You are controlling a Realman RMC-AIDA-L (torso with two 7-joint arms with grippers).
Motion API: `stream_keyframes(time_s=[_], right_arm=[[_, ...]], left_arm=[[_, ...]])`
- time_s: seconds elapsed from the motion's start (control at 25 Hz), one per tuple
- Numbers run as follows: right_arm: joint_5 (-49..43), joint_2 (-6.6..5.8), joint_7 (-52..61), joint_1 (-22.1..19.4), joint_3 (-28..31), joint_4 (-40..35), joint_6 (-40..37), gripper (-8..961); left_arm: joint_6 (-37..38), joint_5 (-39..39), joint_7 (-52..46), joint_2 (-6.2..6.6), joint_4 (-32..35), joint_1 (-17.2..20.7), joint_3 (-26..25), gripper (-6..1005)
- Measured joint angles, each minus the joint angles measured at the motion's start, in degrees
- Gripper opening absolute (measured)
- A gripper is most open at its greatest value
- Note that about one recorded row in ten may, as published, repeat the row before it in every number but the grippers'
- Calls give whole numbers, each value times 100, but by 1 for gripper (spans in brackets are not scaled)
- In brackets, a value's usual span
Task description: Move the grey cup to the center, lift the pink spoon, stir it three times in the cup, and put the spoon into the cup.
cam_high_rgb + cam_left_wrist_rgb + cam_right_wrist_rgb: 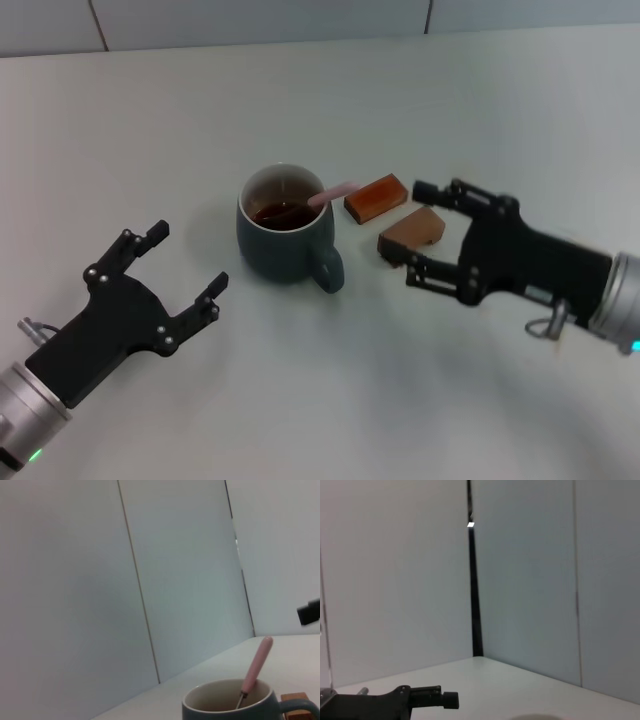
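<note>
The grey cup [285, 240] stands upright at the middle of the table, handle toward me, with dark liquid inside. The pink spoon [333, 193] rests in it, its bowl in the liquid and its pink handle leaning over the rim toward the right. My left gripper [188, 258] is open and empty, left of the cup and apart from it. My right gripper [417, 232] is open to the right of the cup, its fingers well above a brown block. The left wrist view shows the cup [227, 705] and the spoon [256, 670] standing in it.
Two brown wooden blocks lie right of the cup: one [376, 196] by the spoon handle, the other [412, 232] on the table below my right gripper's fingers. A block corner [295, 700] shows behind the cup. White wall panels stand at the table's far edge.
</note>
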Motion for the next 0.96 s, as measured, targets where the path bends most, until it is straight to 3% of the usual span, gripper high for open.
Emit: stream_keyframes(time_s=[0.12, 0.28, 0.96], right_arm=[[330, -10, -812, 342, 64, 1103, -333, 768], [320, -8, -1020, 529, 37, 1569, -142, 768], [321, 11, -934, 686, -3, 1787, 82, 768]], left_arm=[[-2, 36, 0, -5, -7, -3, 21, 847], [-18, 193, 0, -9, -12, -30, 203, 847], [-397, 204, -7, -30, -182, -192, 521, 847]])
